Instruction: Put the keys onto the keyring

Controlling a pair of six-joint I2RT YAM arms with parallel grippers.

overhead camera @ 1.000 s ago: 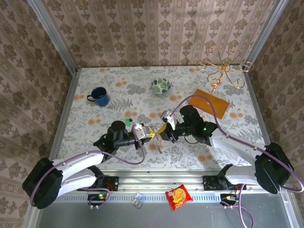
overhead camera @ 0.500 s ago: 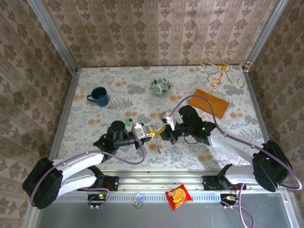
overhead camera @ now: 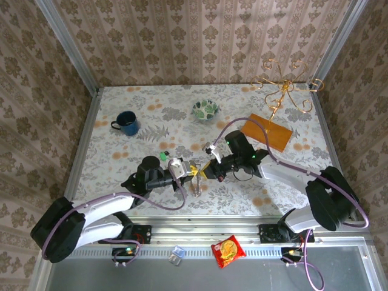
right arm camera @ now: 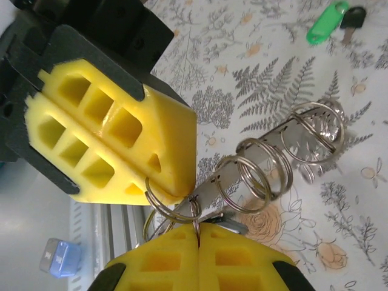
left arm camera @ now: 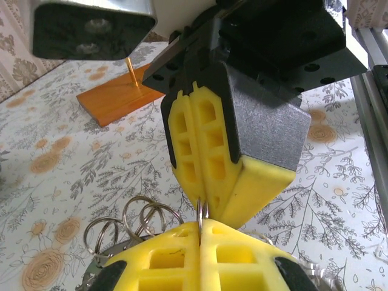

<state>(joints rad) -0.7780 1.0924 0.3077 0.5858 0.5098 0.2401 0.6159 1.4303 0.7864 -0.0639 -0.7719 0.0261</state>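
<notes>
Clenched left end effector [overhead camera: 193, 171] and right end effector [overhead camera: 207, 169] tip to tip on the keyring [left arm camera: 201, 213] near the counter's [overhead camera: 121, 97] front edge (keys [right arm camera: 328, 21] lying apart, untouched).

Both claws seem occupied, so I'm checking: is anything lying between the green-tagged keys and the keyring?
Nothing visible lies between: the keys rest on bare tablecloth beyond the keyring. Both the left claw and right claw are shut on that ring.

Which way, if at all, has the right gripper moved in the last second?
Yes, slightly. The right gripper has edged down, its tips meeting the left gripper at the keyring.
</notes>
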